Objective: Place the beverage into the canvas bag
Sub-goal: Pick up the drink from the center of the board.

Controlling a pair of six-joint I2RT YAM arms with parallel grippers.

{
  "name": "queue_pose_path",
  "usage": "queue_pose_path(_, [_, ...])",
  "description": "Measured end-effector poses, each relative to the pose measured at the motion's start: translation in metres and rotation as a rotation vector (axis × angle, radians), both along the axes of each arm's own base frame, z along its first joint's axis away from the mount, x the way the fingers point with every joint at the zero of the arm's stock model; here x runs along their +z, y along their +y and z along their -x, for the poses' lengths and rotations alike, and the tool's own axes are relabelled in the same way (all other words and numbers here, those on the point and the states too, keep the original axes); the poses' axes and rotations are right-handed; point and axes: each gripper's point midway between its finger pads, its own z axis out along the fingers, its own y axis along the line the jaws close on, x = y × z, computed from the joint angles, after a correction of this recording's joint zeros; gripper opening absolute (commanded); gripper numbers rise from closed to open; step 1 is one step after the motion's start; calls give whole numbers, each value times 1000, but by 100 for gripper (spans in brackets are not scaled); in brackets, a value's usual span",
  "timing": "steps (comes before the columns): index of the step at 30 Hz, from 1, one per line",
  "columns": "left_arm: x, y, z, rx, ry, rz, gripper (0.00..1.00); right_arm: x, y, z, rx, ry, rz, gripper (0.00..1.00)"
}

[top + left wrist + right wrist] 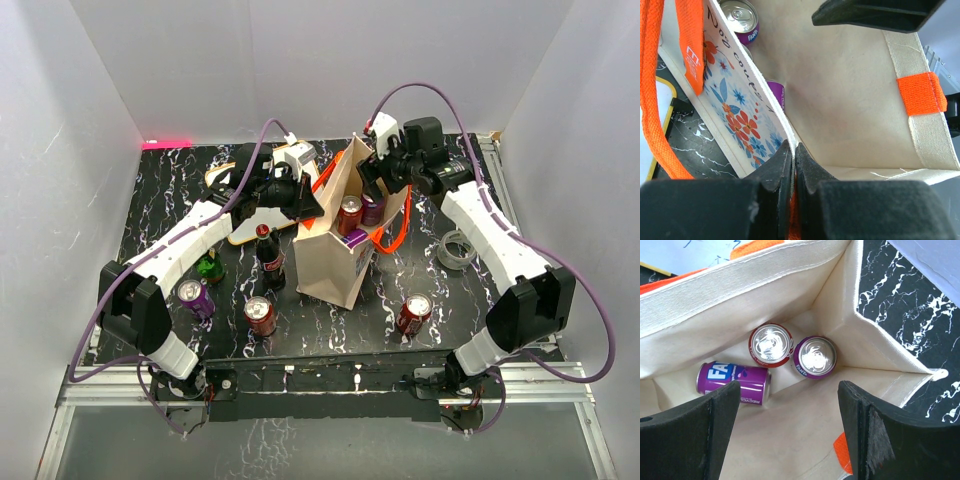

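The beige canvas bag [333,262] with orange handles stands mid-table, mouth open. My left gripper [307,205] is shut on the bag's near rim [785,131], pinching the fabric between its pads. My right gripper [378,180] hangs open and empty over the bag's mouth; in the right wrist view its fingers [872,432] frame the inside. In the bag are an upright red can [769,345], an upright purple Fanta can [814,356] and a purple Fanta can lying on its side [734,381]. The left wrist view shows a purple can top [740,19].
On the table in front of the bag stand a purple can [196,297], a red can [261,316], another red can [414,314], a dark cola bottle [269,257] and a green bottle [210,266]. A tape roll [457,249] lies right. A white framed board [243,222] lies behind left.
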Motion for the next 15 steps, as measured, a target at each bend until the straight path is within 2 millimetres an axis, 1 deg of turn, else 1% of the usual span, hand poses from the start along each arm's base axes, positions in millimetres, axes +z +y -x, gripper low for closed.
queue_pose_path(3, [0,0,0,1,0,0,0,4,2,8,23,0,-13,82])
queue_pose_path(5, [0,0,0,2,2,1,0,10,2,18,45,-9,-25,82])
queue_pose_path(7, [0,0,0,4,6,2,0,20,1,33,76,-29,-39,82])
queue_pose_path(12, [0,0,0,10,10,3,0,51,-3,80,186,-122,-54,82])
queue_pose_path(13, [0,0,0,11,11,2,0,54,-4,91,215,-139,-52,82])
queue_pose_path(15, [0,0,-1,14,10,1,0,54,-7,114,274,-152,-43,82])
